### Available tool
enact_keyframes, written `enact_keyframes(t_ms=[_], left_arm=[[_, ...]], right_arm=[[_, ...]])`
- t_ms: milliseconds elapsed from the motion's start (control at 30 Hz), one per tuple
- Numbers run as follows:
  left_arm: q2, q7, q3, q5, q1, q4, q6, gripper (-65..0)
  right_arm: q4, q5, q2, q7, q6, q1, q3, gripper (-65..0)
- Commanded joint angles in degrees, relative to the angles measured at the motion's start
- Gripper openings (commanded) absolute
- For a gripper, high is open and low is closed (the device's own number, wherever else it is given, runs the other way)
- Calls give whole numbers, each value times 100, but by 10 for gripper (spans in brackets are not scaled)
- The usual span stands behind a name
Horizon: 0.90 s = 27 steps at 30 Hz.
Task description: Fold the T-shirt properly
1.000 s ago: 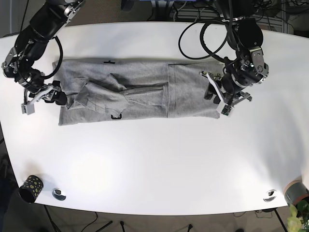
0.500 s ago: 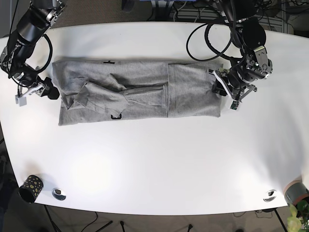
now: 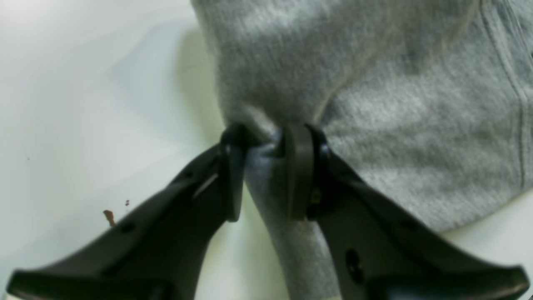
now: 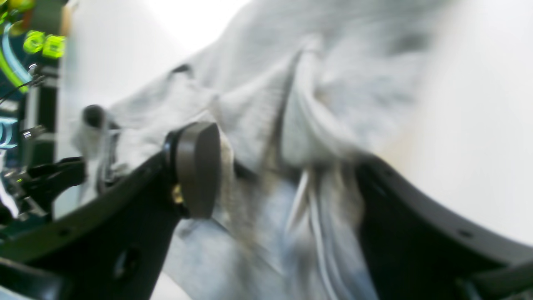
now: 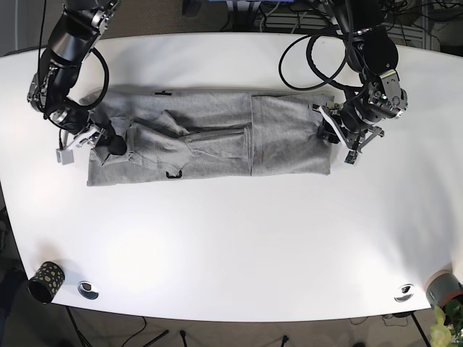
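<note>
The T-shirt (image 5: 210, 137) lies flat on the white table (image 5: 239, 238), spread lengthwise across the far half, with one section folded over toward the centre and creases running through the middle. The left gripper (image 3: 266, 166) is at the edge of the garment on the base view's right; its jaws are clamped on a pinched ridge of grey fabric, which bunches between the pads and trails down between the two black fingers (image 3: 297, 171). A small brown speck (image 3: 109, 216) marks the table surface beside that gripper. The right gripper (image 5: 108, 142) is at the opposite end of the garment, resting over the cloth near its outer edge. In the right wrist view the picture is blurred; fabric fills the space between the fingers, with one round pad (image 4: 198, 168) against the cloth, but whether the jaws are closed on it cannot be told. Black cables (image 5: 311, 61) loop over the table behind the left arm. A dark patterned cup (image 5: 45, 280) stands at the near corner, well apart from the garment.
</note>
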State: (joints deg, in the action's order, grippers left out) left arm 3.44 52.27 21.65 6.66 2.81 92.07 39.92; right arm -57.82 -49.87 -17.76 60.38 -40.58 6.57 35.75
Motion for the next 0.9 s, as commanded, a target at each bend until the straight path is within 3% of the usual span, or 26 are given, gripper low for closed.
enact_keyframes(t_ms=[0, 233, 300, 467, 500, 800, 867], left_arm=[[-23, -53, -7, 33, -74, 63, 8, -503], [-32, -53, -15, 25, -65, 63, 8, -503], [-32, -53, -15, 25, -48, 63, 8, -503], [-32, -53, -15, 25, -39, 63, 8, -501], [-32, -53, -15, 25, -39, 54, 8, -501], [-15, -62, -314, 25, -92, -403, 8, -501], [-6, -71, -402, 25, -136, -517, 8, -501]], right_arm=[[-24, 253, 4, 138, 58, 16, -27, -292], [-24, 253, 13, 6, 58, 130, -27, -304], [-24, 253, 4, 6, 58, 139, -27, -357], [-376, 253, -75, 6, 58, 121, -27, -614], [-481, 261, -75, 6, 58, 112, -27, -637], [-2161, 226, -110, 24, 71, -397, -10, -650], [-2591, 217, -110, 24, 220, -538, -10, -650]])
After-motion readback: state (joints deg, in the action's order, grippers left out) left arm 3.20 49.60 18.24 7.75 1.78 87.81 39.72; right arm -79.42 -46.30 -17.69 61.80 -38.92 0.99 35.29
